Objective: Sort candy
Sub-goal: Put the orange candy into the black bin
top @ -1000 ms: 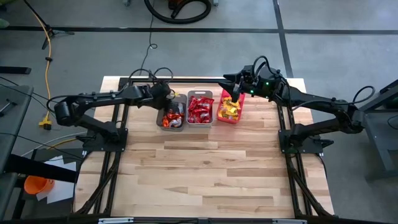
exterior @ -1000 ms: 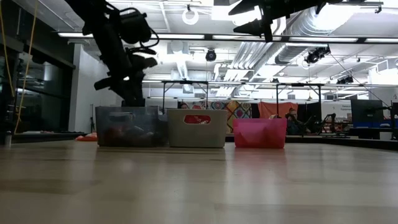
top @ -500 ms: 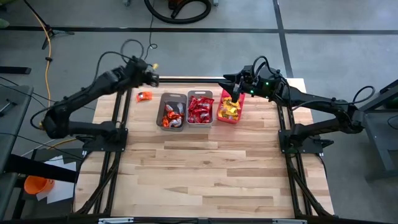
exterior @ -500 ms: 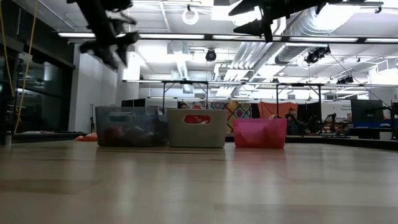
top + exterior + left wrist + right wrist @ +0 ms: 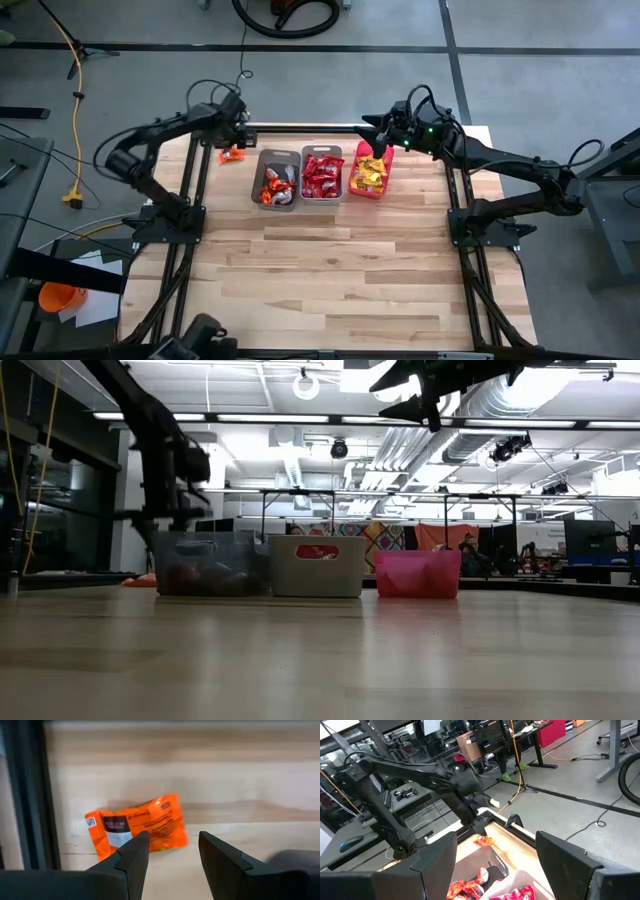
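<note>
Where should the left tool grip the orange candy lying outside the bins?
Probably across its short width, from straight above. The orange candy lies flat on the table, apart from the bins, and the left tool hangs open over its near edge.

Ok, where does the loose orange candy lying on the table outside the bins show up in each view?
High view: the orange candy lies on the wood just left of the grey bin, below the left hand.
Low view: a small orange patch just left of the grey bin.
Left wrist view: the candy sits mid-picture, just beyond the fingers.
Right wrist view: the candy is small, at the table's far edge.
Shared landmark: the black table frame rail beside it.
</note>
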You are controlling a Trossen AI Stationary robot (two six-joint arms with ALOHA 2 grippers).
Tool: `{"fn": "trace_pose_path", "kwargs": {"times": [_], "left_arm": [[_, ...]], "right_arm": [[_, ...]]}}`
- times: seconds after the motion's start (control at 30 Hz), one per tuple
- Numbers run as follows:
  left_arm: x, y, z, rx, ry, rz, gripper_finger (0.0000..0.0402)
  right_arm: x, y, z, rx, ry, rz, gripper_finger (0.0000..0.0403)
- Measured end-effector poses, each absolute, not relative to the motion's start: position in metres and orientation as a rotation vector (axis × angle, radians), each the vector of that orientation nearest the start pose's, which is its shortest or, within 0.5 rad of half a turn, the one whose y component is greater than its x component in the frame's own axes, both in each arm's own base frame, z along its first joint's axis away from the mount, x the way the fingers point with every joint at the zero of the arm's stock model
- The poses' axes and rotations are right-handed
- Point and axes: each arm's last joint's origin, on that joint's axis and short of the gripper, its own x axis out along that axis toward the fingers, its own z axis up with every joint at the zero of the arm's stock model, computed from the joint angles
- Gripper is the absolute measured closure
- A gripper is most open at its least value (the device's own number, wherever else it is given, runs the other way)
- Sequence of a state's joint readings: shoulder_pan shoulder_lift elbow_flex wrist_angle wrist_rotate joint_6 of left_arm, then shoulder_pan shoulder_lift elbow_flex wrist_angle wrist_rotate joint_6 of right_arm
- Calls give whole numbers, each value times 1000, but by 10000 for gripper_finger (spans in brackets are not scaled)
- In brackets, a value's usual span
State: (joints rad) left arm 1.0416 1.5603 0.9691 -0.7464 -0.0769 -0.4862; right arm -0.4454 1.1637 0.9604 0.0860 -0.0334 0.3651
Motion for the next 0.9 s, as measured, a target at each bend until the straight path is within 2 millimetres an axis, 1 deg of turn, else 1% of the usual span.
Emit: {"fn": "trace_pose_path", "kwargs": {"times": [0.07,0.17,0.3,0.37,0.47,0.53,0.6,0.73,0.77,0.83,0.9], "left_arm": [[139,243,174,-1036,1068,1267,241],[140,247,161,-1018,1140,1310,241],[147,251,157,-964,1165,1354,241],[148,250,153,-959,1201,1367,241],[150,250,151,-926,1212,1387,251],[151,249,149,-916,1237,1387,269],[152,248,148,-905,1254,1375,299],[152,245,150,-902,1292,1314,383],[152,244,153,-910,1280,1298,391],[151,242,162,-908,1240,1276,391],[152,239,180,-878,1181,1254,397]], "right_arm": [[238,-113,344,388,38,-428,137],[238,-113,344,388,39,-428,137],[238,-113,344,383,41,-428,137],[238,-113,343,383,45,-429,137],[238,-113,342,386,62,-431,137],[238,-113,341,389,72,-433,137],[238,-112,339,392,86,-436,137],[238,-112,338,396,103,-438,137],[238,-112,337,396,107,-438,137],[238,-112,337,396,107,-438,137],[238,-112,338,396,106,-438,137]]}}
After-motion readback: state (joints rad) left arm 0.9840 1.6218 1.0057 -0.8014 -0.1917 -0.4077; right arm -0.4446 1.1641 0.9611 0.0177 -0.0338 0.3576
